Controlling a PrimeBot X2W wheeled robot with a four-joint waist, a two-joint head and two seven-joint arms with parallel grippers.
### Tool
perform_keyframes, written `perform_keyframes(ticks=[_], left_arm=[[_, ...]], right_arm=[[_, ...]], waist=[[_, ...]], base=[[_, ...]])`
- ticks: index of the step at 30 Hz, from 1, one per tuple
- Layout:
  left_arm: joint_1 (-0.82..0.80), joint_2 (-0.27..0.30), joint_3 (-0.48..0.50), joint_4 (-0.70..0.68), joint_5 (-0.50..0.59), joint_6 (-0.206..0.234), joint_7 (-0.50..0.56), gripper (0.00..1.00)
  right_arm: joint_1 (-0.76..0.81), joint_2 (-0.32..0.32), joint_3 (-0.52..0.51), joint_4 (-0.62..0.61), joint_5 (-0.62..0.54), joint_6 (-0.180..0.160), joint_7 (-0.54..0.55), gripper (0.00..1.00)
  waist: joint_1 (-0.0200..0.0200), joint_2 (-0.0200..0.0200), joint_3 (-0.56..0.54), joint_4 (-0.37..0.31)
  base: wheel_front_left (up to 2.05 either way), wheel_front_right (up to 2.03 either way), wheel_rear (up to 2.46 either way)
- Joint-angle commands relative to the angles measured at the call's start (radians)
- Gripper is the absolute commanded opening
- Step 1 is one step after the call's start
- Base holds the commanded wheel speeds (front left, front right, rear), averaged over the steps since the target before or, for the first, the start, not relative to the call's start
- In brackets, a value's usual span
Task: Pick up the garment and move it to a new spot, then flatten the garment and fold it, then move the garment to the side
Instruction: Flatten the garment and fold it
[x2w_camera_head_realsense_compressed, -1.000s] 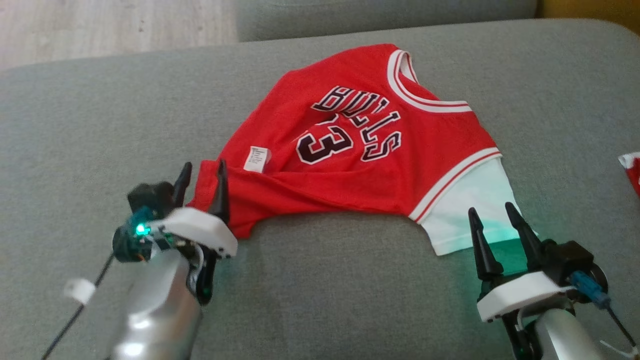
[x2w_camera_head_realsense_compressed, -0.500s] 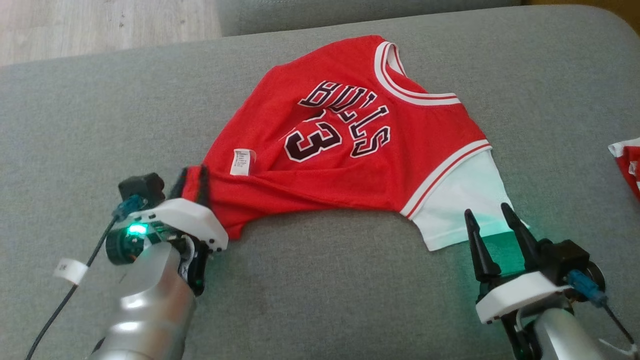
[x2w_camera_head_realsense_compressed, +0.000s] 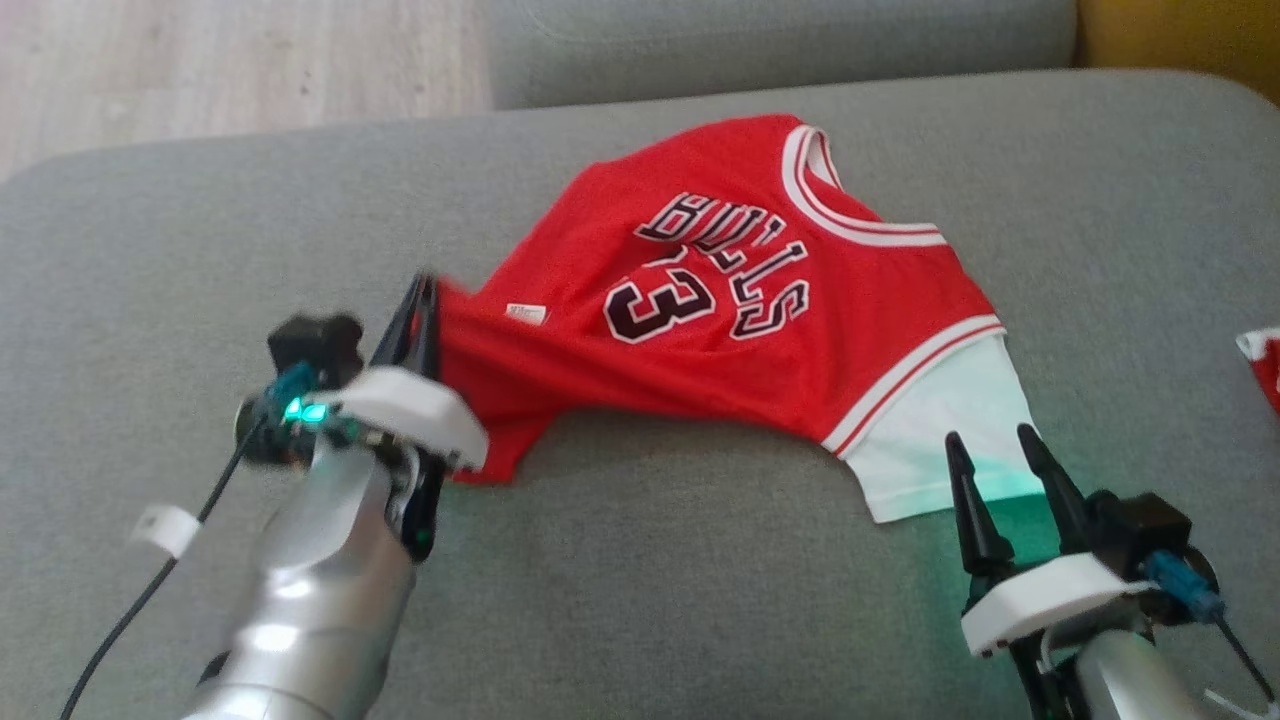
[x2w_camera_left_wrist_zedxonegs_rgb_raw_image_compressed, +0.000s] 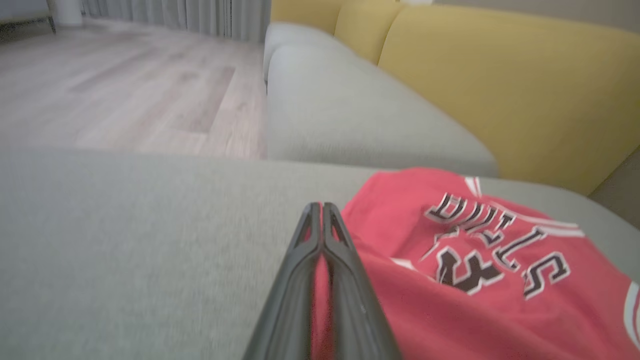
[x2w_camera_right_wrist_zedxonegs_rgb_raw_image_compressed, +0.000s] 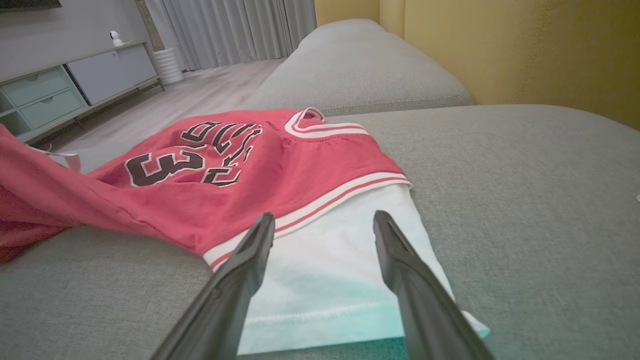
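The left gripper (x2w_camera_head_realsense_compressed: 425, 295) has its two fingers pressed together on the lower corner of the red jersey (x2w_camera_head_realsense_compressed: 720, 330), and a strip of red cloth shows between them. The jersey lies on the grey sofa cushion (x2w_camera_head_realsense_compressed: 700, 580), printed side up. The right gripper (x2w_camera_head_realsense_compressed: 987, 440) has its fingers wide apart above the white sleeve (x2w_camera_head_realsense_compressed: 940, 420) and grips nothing. Whether they touch the cloth, I cannot tell.

My left gripper (x2w_camera_head_realsense_compressed: 424, 290) hides the corner of the jersey (x2w_camera_head_realsense_compressed: 850, 300) pinched in it. The print on the white label (x2w_camera_head_realsense_compressed: 526, 314) is too small to read, and the right edge cuts off a red-and-white scrap (x2w_camera_head_realsense_compressed: 1262, 365).
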Motion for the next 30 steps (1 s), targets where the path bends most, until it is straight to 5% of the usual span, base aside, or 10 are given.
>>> perform_keyframes(ticks=[1,8,13,14,15,16,25,30], left_arm=[[-0.027,0.025,0.018,-0.075,0.011,-0.005,-0.012,0.0],[0.184,0.037,-0.016,-0.33,0.054,-0.006,-0.013,0.0],[0.378,0.053,-0.019,-0.388,0.054,-0.006,-0.013,0.0],[0.413,0.056,-0.018,-0.388,0.054,-0.006,-0.013,0.24],[0.444,0.057,-0.013,-0.386,0.053,-0.006,-0.013,0.83],[0.47,0.057,-0.005,-0.384,0.052,-0.005,-0.013,1.0],[0.589,0.037,0.18,-0.533,0.099,0.085,-0.013,1.0],[0.621,0.026,0.221,-0.567,0.123,0.09,-0.013,1.0]], right_arm=[[0.005,0.002,0.014,-0.022,0.002,-0.001,-0.007,1.0],[0.052,0.026,-0.027,-0.008,-0.001,-0.001,-0.007,1.0],[0.067,0.04,-0.045,-0.01,-0.005,-0.001,-0.007,1.0],[0.068,0.043,-0.047,-0.011,-0.005,-0.001,-0.007,1.0],[0.068,0.045,-0.049,-0.013,-0.006,-0.001,-0.007,1.0],[0.068,0.048,-0.051,-0.015,-0.007,-0.001,-0.007,1.0],[0.055,0.065,-0.093,-0.063,-0.037,-0.001,-0.007,1.0],[0.054,0.071,-0.106,-0.066,-0.053,-0.001,-0.007,1.0]], waist=[[0.0,0.0,-0.021,0.016],[0.0,0.0,-0.092,0.055],[0.0,0.0,-0.115,0.068],[0.0,0.0,-0.117,0.068],[0.0,0.0,-0.119,0.067],[0.0,0.0,-0.122,0.067],[0.0,0.0,-0.135,0.04],[0.0,0.0,-0.143,0.027]], base=[[0.0,0.0,0.0],[0.0,0.0,0.0],[0.0,0.0,0.0],[0.0,0.0,0.0],[0.0,0.0,0.0],[0.0,0.0,0.0],[0.0,0.0,0.0],[0.0,0.0,0.0]])
